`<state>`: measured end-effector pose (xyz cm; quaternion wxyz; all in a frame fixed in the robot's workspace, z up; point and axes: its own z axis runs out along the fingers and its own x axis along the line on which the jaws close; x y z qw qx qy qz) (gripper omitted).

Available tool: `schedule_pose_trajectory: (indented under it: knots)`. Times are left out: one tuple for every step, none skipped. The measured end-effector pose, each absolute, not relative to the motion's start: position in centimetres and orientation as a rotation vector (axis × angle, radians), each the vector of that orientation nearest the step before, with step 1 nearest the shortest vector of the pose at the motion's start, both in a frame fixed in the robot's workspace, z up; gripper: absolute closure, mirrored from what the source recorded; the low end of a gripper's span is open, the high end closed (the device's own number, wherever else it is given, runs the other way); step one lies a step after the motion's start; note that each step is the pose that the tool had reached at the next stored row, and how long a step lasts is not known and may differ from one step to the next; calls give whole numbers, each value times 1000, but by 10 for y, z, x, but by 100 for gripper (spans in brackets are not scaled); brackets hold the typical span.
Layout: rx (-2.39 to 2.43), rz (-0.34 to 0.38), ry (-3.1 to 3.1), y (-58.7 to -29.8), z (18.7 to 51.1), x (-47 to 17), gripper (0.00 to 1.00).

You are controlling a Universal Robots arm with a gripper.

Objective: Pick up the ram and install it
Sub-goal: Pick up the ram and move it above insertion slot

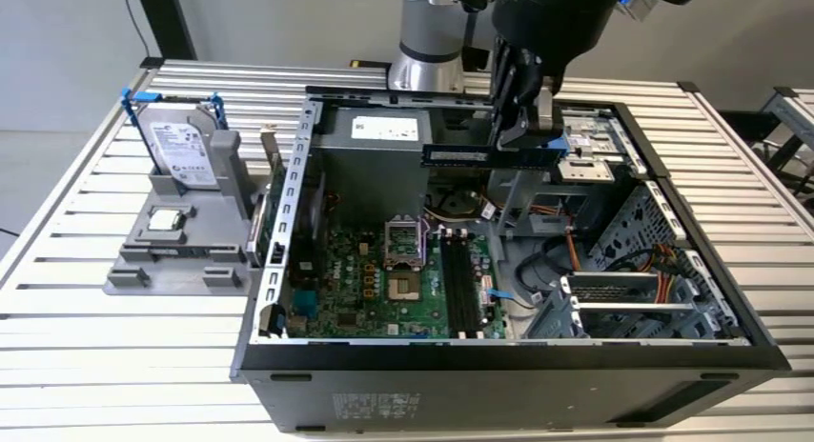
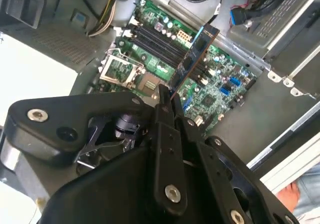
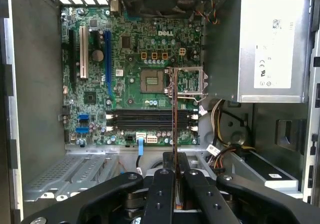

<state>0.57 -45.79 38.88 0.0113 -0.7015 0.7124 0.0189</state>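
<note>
The ram (image 1: 487, 156) is a thin dark stick hanging level in the air above the open computer case, over its back half. My gripper (image 1: 532, 142) is shut on the stick near its middle. In the second wrist view the ram (image 2: 194, 56) juts out from my gripper (image 2: 167, 98) above the green motherboard (image 2: 215, 96). The first wrist view shows the ram (image 3: 174, 109) edge-on in my gripper (image 3: 175, 156), crossing over the black memory slots (image 3: 150, 119). Those slots (image 1: 463, 285) lie well below the stick, toward the case's front.
A hard drive with blue tabs (image 1: 178, 147) and a small square processor chip (image 1: 166, 220) sit in a grey holder at the exterior view's left. The open processor socket (image 1: 404, 242), power supply (image 1: 381, 128), cables (image 1: 573, 237) and drive cage (image 1: 636, 299) crowd the case on the slatted table (image 1: 114, 337).
</note>
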Motion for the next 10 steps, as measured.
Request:
schedule_pose_trajectory:
  knots:
    - [-2188,59,2222,-458,389,6,100]
    - [-2188,59,2222,-458,389,6,100]
    - [-2188,59,2222,-458,389,6,100]
    - [-2188,59,2222,-458,389,6,100]
    - [-2188,59,2222,-458,389,6,100]
    - [-2188,59,2222,-458,389,6,100]
    - [-2188,59,2222,-458,389,6,100]
    - [-2188,59,2222,-458,389,6,100]
    - [-2181,59,2229,-458,389,6,100]
    - [-2165,59,2244,-458,389,6,100]
